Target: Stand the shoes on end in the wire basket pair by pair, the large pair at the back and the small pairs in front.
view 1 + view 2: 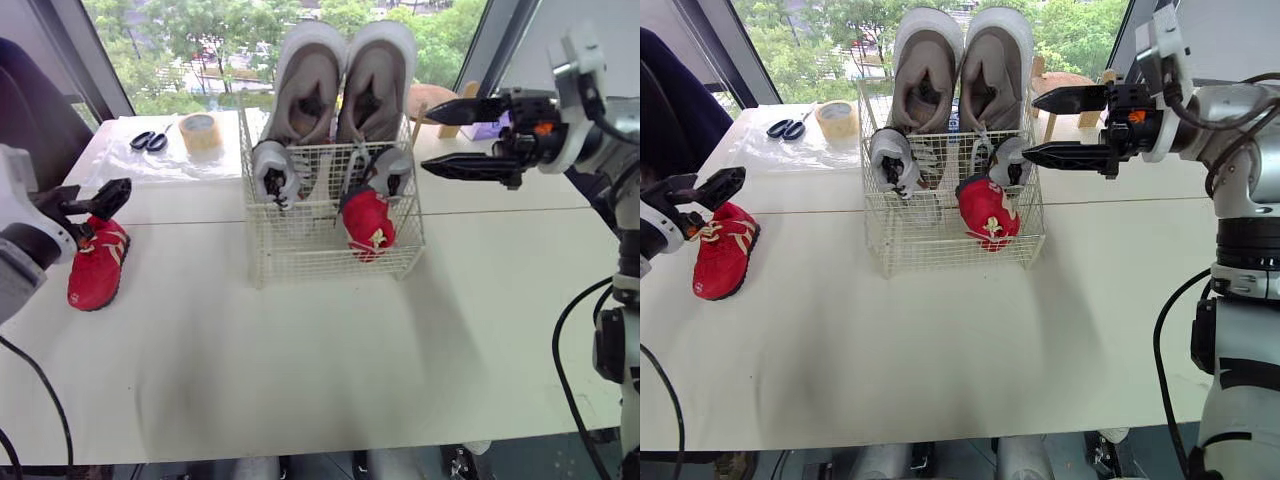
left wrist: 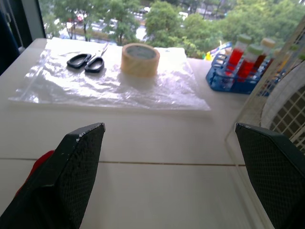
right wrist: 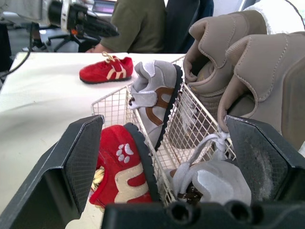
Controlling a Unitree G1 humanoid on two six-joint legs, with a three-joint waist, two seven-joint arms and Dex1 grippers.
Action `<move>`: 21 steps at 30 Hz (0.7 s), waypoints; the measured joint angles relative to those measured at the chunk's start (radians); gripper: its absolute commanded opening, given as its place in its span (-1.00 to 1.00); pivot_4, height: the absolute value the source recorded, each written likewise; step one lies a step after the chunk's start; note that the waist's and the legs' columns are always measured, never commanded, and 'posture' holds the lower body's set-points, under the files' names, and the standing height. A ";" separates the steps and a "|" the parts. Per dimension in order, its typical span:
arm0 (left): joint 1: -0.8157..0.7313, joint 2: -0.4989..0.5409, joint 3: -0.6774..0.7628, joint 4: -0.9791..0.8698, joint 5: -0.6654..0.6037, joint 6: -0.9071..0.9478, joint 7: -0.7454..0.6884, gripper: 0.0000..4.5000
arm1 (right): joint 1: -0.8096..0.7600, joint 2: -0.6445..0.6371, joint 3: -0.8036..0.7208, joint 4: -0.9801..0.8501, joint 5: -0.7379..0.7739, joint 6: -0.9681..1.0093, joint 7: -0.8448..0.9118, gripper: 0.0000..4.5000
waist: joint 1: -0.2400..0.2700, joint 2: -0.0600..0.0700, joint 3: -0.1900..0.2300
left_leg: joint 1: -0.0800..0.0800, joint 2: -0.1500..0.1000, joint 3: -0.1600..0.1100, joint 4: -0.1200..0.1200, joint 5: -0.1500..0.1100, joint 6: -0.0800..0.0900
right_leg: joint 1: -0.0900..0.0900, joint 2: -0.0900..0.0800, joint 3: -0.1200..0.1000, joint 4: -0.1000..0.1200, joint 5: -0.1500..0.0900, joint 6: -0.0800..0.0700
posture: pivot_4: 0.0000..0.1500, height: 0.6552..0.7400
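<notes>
Currently the wire basket (image 1: 330,262) holds two beige shoes (image 1: 305,85), two grey shoes (image 1: 272,170) and one red shoe (image 1: 368,222); one loose red shoe (image 1: 97,265) lies outside. Left gripper (image 2: 167,128) and right gripper (image 1: 428,138): jaws apart. The left wrist view adds perhaps four tubes (image 2: 237,53).

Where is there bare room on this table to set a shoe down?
Bare: the table in front of the wire basket, right of the loose red shoe. Crowded: inside the basket, and the far left around the scissors and tape.

My right arm (image 1: 1230,105): silver-grey shell, white wrist block (image 1: 1165,55), orange dot (image 1: 1132,116), dark joints lower down. My right gripper (image 1: 1030,127) and left gripper (image 2: 169,126): black wedge fingers, cross-hatched pads (image 2: 81,162). Left arm (image 1: 20,235) white and grey. Black cables (image 1: 1156,345) off both arms.
</notes>
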 measured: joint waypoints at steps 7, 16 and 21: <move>-0.236 0.045 -0.109 0.157 0.055 0.266 0.162 1.00 | 0.002 -0.030 0.006 -0.276 0.140 0.121 0.071 0.96 | 0.001 -0.001 0.000 | 0.000 0.000 -0.001 0.000 0.000 -0.001 | -0.001 0.000 0.000 0.004 0.002 0.004 | 1.00 1.00; -0.576 0.037 -0.311 0.512 0.286 0.453 0.098 1.00 | 0.094 -0.025 0.038 -0.371 0.149 0.098 0.066 0.96 | 0.004 -0.003 -0.001 | 0.001 -0.002 -0.001 0.001 0.001 -0.002 | -0.002 0.000 -0.001 0.010 0.002 0.004 | 1.00 1.00; -0.704 -0.001 -0.414 0.767 0.464 0.392 -0.061 1.00 | 0.133 -0.020 0.043 -0.386 0.153 0.088 0.024 0.96 | 0.002 -0.004 -0.001 | 0.001 -0.001 -0.001 0.001 0.002 -0.003 | -0.003 0.000 -0.001 0.012 0.002 0.004 | 1.00 1.00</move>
